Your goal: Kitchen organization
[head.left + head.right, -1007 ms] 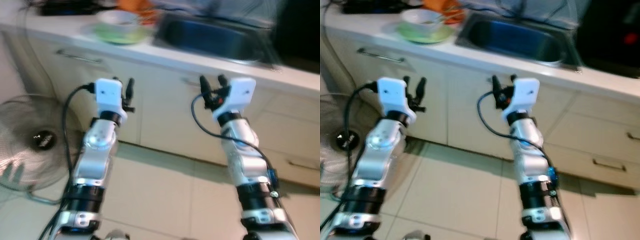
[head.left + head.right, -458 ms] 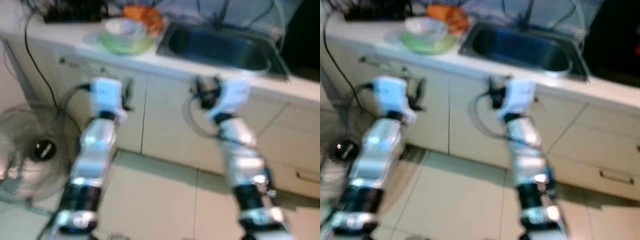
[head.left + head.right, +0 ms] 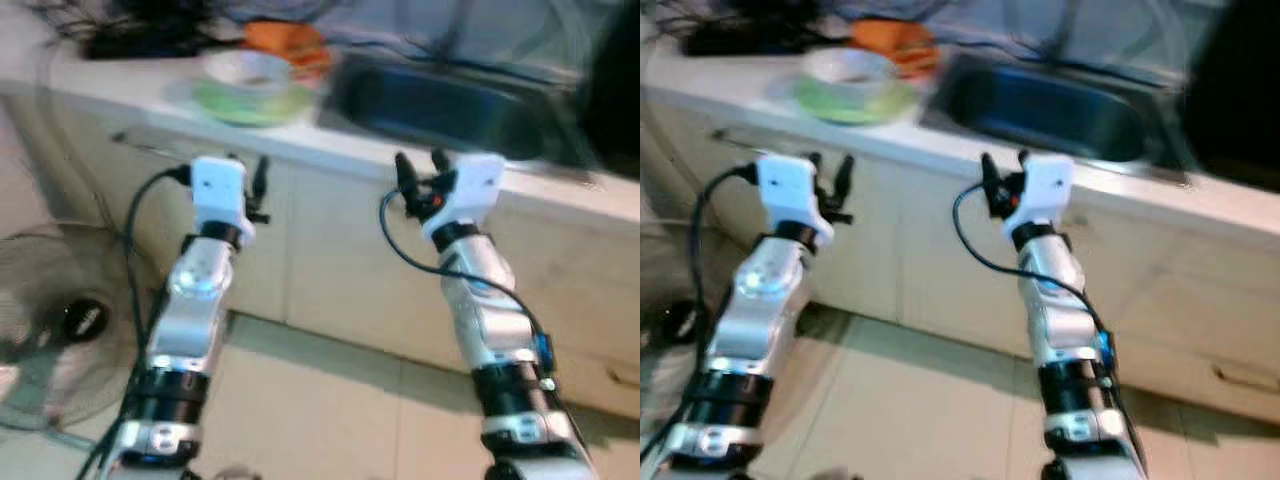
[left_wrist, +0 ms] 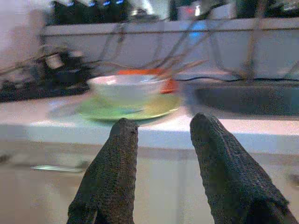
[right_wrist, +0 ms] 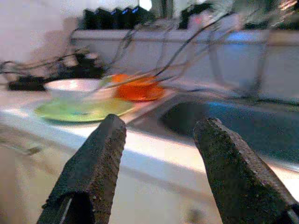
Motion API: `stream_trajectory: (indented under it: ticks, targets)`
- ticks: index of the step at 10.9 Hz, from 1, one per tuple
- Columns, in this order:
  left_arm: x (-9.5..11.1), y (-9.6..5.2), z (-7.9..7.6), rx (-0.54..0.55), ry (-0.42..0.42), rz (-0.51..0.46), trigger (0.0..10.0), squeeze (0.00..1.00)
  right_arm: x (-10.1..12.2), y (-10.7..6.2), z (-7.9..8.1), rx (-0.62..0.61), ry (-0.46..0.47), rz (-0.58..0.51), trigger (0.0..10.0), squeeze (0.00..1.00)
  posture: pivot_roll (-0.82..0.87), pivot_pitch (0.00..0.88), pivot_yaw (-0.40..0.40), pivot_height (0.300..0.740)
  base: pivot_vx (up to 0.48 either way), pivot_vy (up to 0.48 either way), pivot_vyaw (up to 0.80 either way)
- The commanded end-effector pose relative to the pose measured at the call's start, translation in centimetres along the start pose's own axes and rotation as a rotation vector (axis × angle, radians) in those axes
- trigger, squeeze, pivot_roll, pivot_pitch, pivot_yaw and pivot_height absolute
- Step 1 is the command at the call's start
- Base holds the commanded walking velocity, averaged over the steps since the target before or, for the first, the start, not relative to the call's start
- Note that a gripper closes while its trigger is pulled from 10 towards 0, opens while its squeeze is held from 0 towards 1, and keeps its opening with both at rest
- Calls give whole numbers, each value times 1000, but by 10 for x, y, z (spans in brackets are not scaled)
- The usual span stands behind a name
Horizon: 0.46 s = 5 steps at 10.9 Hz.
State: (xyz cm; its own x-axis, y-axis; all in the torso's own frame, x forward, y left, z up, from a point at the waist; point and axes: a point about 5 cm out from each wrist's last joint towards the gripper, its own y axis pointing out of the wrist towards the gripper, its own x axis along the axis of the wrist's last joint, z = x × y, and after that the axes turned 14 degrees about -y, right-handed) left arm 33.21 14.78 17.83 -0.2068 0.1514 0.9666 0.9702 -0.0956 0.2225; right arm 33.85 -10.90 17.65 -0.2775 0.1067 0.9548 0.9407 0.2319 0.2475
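Note:
A white bowl (image 3: 244,68) sits on a green plate (image 3: 250,100) on the white counter (image 3: 120,90), left of a dark sink (image 3: 455,100). An orange object (image 3: 285,40) lies just behind the plate. Both arms are raised in front of the cabinet fronts, below the counter edge. My left gripper (image 3: 246,170) is open and empty, below the plate. My right gripper (image 3: 420,168) is open and empty, below the sink's left end. Seen from the left wrist, the bowl (image 4: 125,88) and plate (image 4: 154,106) lie beyond the fingertips (image 4: 124,135).
Cream cabinet doors with a metal handle (image 3: 150,148) run under the counter. A standing fan (image 3: 60,320) lies on the tiled floor at the left. Dark cables and a black object (image 3: 130,40) crowd the counter's back left. Loose cables lie behind the sink.
The camera has shifted and the counter sits slightly closer in view. Both grippers stay raised and open at about the same height.

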Motion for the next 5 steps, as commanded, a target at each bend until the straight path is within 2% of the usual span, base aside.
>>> stream_trajectory:
  ticks: [1, 5]
  targets:
    - [1, 2, -5, -19, 3, -1, 10000, 0, 2, 1, -6, -14, -2, -4, 10000, 0, -25, 37, -96, 719, 386, 0, 0]
    - [1, 2, -6, -24, 6, -1, 10000, 0, 2, 1, -3, -12, 1, -2, 10000, 0, -26, 35, -91, 719, 388, 0, 0]
